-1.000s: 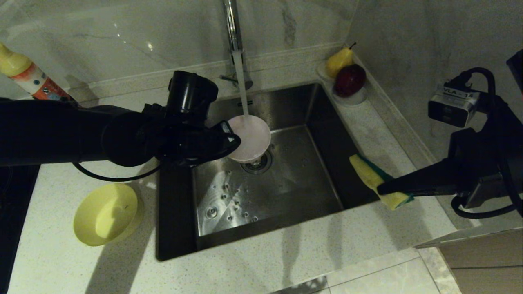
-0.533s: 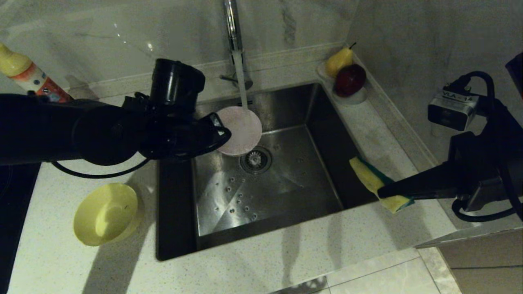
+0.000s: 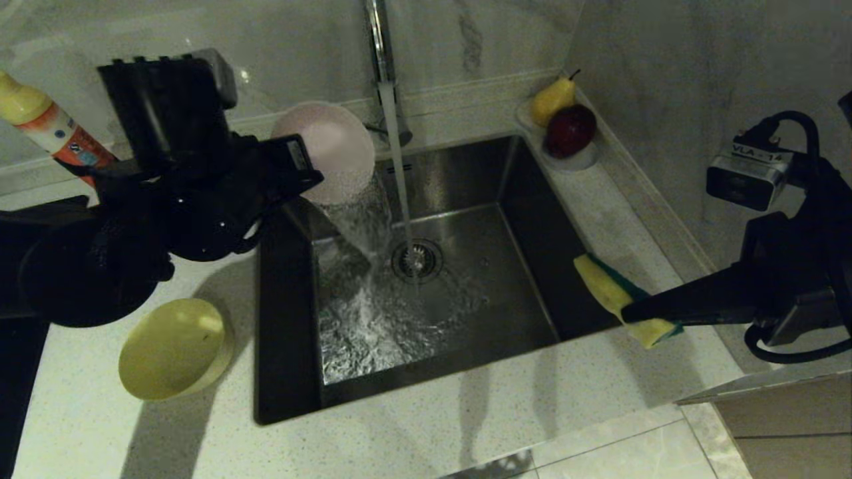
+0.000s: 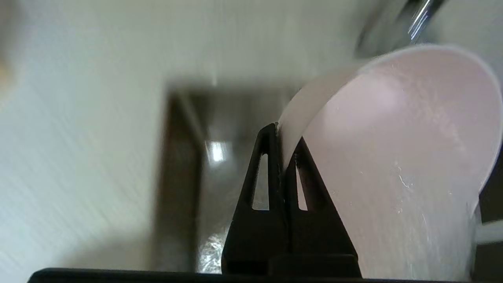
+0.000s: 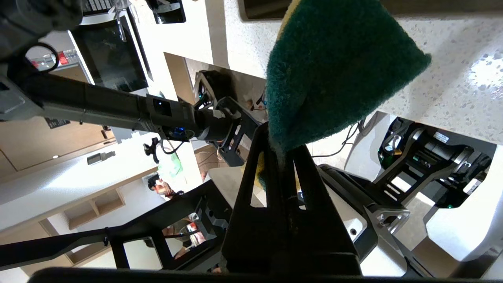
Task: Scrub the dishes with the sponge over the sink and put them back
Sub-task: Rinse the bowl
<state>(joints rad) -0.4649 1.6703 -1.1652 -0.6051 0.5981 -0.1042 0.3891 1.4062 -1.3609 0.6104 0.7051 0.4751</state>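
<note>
My left gripper point(image 3: 303, 174) is shut on the rim of the pale pink bowl point(image 3: 327, 152), holding it tilted above the sink's point(image 3: 532, 266) back left corner. Water pours out of the bowl into the basin. In the left wrist view the two fingers pinch the pink bowl's point(image 4: 401, 157) edge. Over the sink's right rim, my right gripper point(image 3: 632, 311) is shut on the yellow and green sponge point(image 3: 609, 287); the green scouring side point(image 5: 334, 67) shows in the right wrist view. A yellow bowl point(image 3: 172, 348) rests on the counter to the left of the sink.
The chrome tap point(image 3: 379, 46) runs a stream onto the drain strainer point(image 3: 416, 258). A white fruit dish with a pear point(image 3: 552, 98) and a dark red fruit point(image 3: 570, 130) sits at the back right corner. A detergent bottle point(image 3: 46, 123) stands at the far left.
My left arm has lifted the pink bowl out of the tap stream, back and to the left, and tipped it so its water spills into the sink. The right arm has stayed still.
</note>
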